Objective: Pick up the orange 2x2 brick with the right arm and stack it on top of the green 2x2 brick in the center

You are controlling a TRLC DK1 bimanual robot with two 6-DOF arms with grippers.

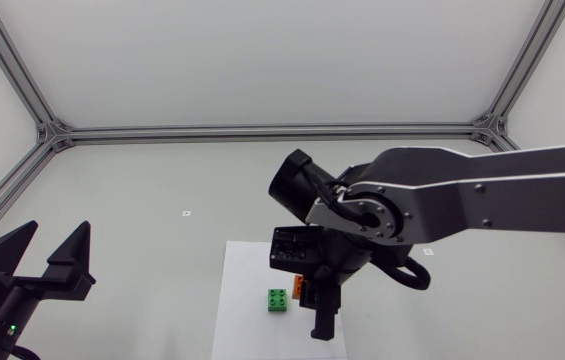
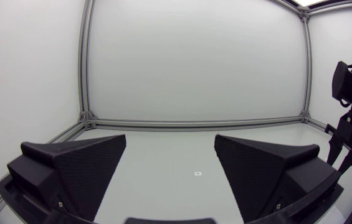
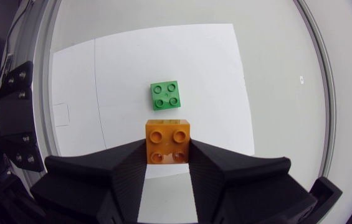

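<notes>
Bright, even, diffuse light fills the white enclosure, and a glowing strip shows at an upper corner in the left wrist view. Shadows on the table (image 1: 162,190) and the white sheet (image 3: 213,68) are faint and soft-edged. The matte right gripper (image 3: 167,152) reads dark. Frame rails bow toward both wrist views' edges.

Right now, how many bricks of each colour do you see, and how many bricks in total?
orange brick: 1
green brick: 1
Total: 2
</notes>
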